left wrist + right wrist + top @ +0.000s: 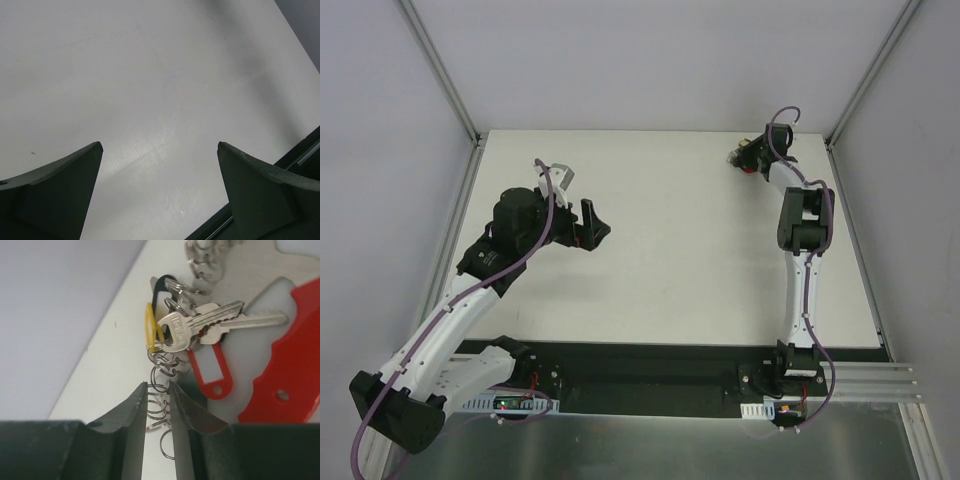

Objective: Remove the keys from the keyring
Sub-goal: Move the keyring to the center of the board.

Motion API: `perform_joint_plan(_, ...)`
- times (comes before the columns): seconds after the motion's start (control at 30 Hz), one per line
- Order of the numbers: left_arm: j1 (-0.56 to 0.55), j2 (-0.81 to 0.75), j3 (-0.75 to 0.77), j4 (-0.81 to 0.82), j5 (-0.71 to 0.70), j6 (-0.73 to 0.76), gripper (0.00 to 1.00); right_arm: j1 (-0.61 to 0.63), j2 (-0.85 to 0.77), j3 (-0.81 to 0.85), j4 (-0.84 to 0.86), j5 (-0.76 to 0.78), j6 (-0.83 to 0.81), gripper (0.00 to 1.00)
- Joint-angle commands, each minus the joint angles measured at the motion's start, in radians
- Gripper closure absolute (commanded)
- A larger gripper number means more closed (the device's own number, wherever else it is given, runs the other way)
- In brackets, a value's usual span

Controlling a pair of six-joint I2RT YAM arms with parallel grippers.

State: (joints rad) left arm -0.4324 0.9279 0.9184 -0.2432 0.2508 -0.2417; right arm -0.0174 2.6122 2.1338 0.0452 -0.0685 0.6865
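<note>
The keys (pixel 200 322) lie in a jumble at the far right corner of the table (pixel 670 260), close by the wall. They are fanned over a red tag (pixel 210 372), with a big red plastic piece (pixel 292 375) just beside them. From the bunch the keyring (pixel 161 371), a string of small wire loops, trails toward the right claw (pixel 157 384). That claw stands narrowed around the loops, a finger on either side. From here I can't tell whether it truly pinches the wire or only brackets it.

To my eye the job in hand is getting a firm hold of the keyring. That wants the fingers low and square on one loop, not a glancing nip across several, or the whole bunch may slide along the table when pulled.

The right arm is stretched nearly full length toward that corner, wrist tipped down. The left claw (pixel 160 145) hangs released on the left side, fingers spread wide above the table, well apart from the bunch.
</note>
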Motion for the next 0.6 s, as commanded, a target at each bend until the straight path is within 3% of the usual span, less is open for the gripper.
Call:
perform_joint_plan(0.0, -0.006, -0.035, -0.004, 0.036, -0.033, 0.004, 0.01, 0.077, -0.154, -0.188, -0.14, -0.148, -0.062, 0.73)
perform_joint_plan(0.13, -0.006, -0.064, -0.009, 0.036, -0.056, 0.002, 0.01, 0.172, -0.269, -0.441, -0.122, -0.259, -0.137, 0.75)
perform_joint_plan(0.37, -0.008, -0.093, -0.026, 0.045, -0.113, 0.001, 0.01, 0.362, -0.602, -0.846, -0.122, -0.277, -0.321, 0.76)
perform_joint_plan(0.57, -0.009, -0.083, -0.033, 0.045, -0.145, 0.002, 0.01, 0.481, -0.859, -0.966, -0.255, -0.151, -0.462, 0.73)
